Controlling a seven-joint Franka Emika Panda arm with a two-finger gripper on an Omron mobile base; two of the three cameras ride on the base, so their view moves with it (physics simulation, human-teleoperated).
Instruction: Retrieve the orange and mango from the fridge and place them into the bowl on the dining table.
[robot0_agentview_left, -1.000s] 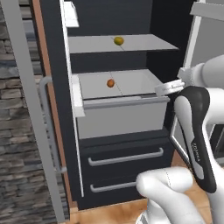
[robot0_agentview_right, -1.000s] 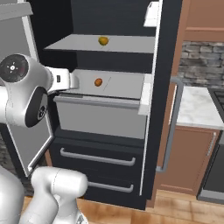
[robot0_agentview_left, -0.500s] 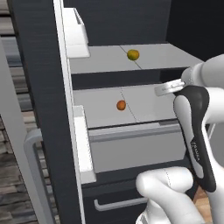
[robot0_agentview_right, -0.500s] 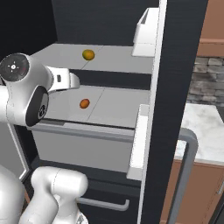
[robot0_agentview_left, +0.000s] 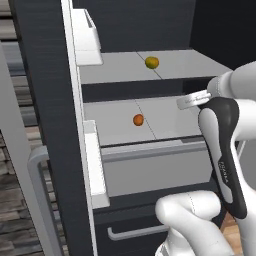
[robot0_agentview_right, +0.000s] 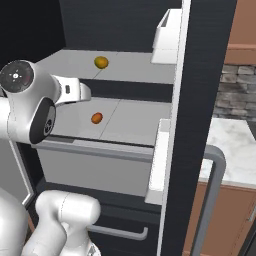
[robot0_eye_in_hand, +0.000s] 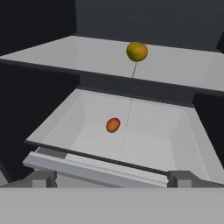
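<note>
Mango (robot0_eye_in_hand: 137, 51) on the shelf above orange (robot0_eye_in_hand: 113, 125) (both inside fridge (robot0_agentview_left: 50, 100)).

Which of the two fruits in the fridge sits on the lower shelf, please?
The orange: the small, round, uniformly orange one on the lower shelf. The yellow-green mango lies on the shelf above it.

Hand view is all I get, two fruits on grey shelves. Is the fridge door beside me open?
Observer: Yes. In the right base view the fridge door stands open edge-on, its white door bins facing the shelves.
Operator: Anything below the orange's shelf?
Observer: The left base view shows dark drawers under the orange, the nearest with a grey bar handle.
Operator: What's outside the fridge?
Observer: In the right base view, a white marble counter on brown cabinets lies past the open door.
</note>
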